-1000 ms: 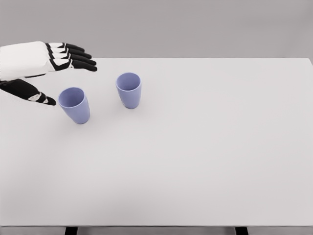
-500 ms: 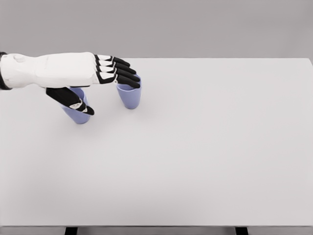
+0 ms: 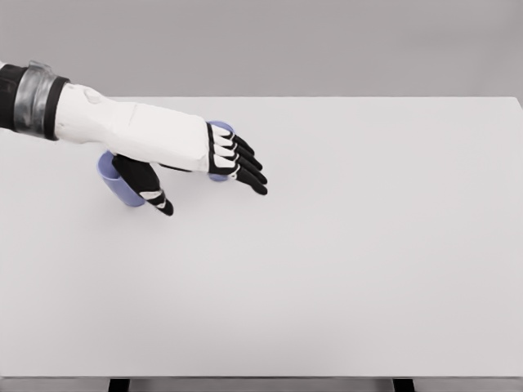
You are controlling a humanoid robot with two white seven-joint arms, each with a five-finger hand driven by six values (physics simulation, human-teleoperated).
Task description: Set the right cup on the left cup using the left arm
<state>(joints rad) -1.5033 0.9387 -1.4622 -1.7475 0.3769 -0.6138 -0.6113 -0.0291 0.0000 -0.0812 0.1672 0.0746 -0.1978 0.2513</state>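
Two lilac cups stand on the white table [image 3: 368, 245] at the far left. My left arm reaches in from the left, and its hand [image 3: 211, 193] hangs over and in front of the right cup [image 3: 221, 126]; only a sliver of that cup's rim shows behind the knuckles. The black fingers [image 3: 245, 167] stretch out straight, pointing right and slightly down past the cup. The thumb [image 3: 154, 194] hangs down apart from them, in front of the left cup [image 3: 109, 170], which is partly covered by the forearm. The hand is open and holds nothing. The right arm does not show.
The table's far edge runs just behind the cups. Two dark table legs [image 3: 119, 385] show under the near edge.
The left arm has swept to the right and lower, from left of the cups to over both. Its fingers now reach beyond the right cup. Neither cup has moved.
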